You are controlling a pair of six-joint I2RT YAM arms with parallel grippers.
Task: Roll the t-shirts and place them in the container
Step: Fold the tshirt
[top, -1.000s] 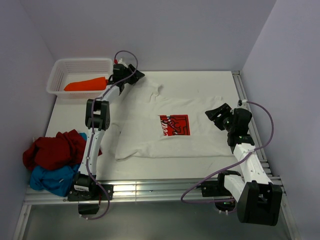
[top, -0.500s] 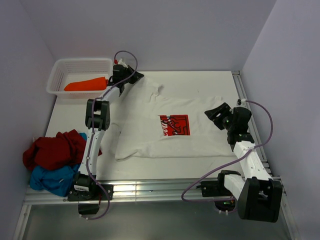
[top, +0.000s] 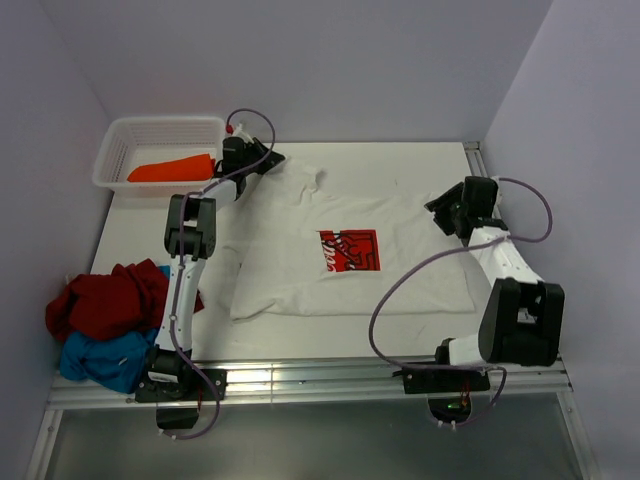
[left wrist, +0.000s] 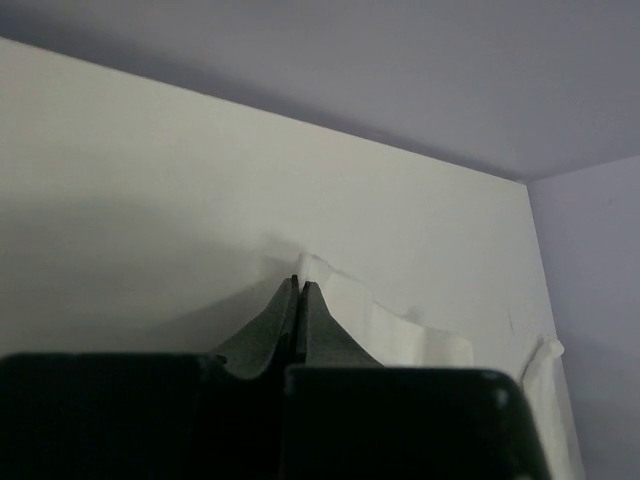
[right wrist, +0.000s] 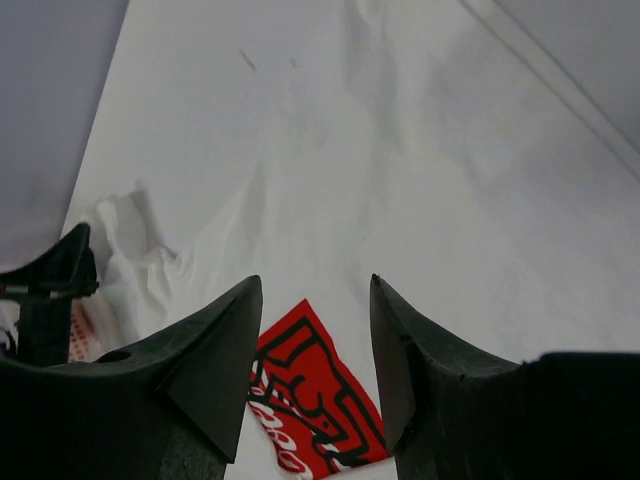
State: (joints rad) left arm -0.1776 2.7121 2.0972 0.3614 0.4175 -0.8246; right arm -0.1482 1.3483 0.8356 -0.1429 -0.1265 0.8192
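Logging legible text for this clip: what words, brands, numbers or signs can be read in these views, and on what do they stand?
red square print on the white t-shirt: white script lettering beside a black line drawing, too small and blurred to read in the top view or the right wrist view.
Nothing else in view shows any lettering, number or sign.

- White table top [top: 420,165], matte, fills the middle of the top view.
- Plain pale lilac back wall [top: 350,60], meets the table's far edge.
- Left wall [top: 35,170] and right wall [top: 585,150], same lilac, close in on both sides.
- Aluminium rail [top: 330,385] along the near edge, bright glare patch left of centre.
- Second metal rail [top: 482,180] down the right edge.
- Grey surface [top: 300,445] below the near rail.
- Light even, soft shadows.
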